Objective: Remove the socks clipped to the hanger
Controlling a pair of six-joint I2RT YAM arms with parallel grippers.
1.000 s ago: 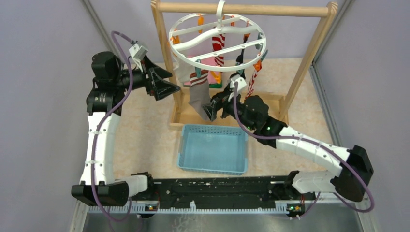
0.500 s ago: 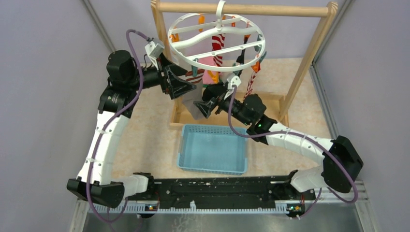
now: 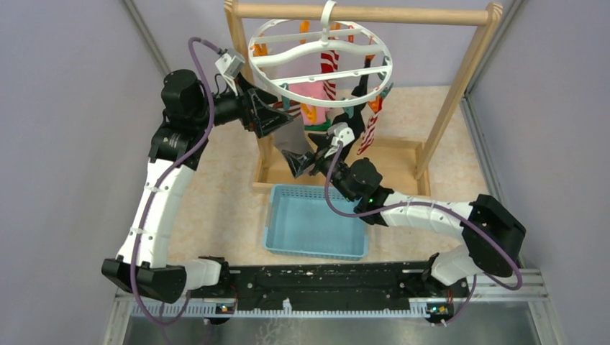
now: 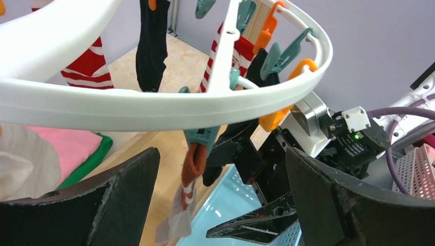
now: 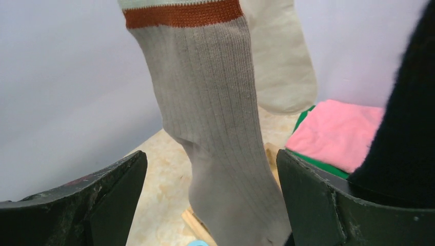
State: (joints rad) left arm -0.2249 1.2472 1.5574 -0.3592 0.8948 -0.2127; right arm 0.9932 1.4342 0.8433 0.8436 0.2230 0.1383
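Note:
The white round hanger (image 3: 328, 21) hangs by its hook from the rack bar, and its rim (image 4: 154, 105) crosses the left wrist view. A grey sock (image 3: 293, 136) with a brown-white cuff hangs from a teal clip (image 4: 202, 137) on the near-left rim. My left gripper (image 3: 277, 122) is open just under that rim, with the clip and cuff between its fingers (image 4: 220, 159). My right gripper (image 3: 306, 158) is open around the lower part of the grey sock (image 5: 220, 128) and does not press it. Red-and-white socks (image 3: 329, 68), a black sock (image 4: 152, 46) and a white sock (image 5: 279, 61) stay clipped.
A light blue basket (image 3: 316, 221) sits on the table in front of the wooden rack (image 3: 360, 13). A folded pink-and-green cloth (image 5: 338, 130) lies on the table just behind the rack's base. Grey walls close in on both sides.
My left arm has swung right and up to the hanger's near-left rim. My right gripper has moved left and forward to straddle the grey sock. The hanger has shifted slightly.

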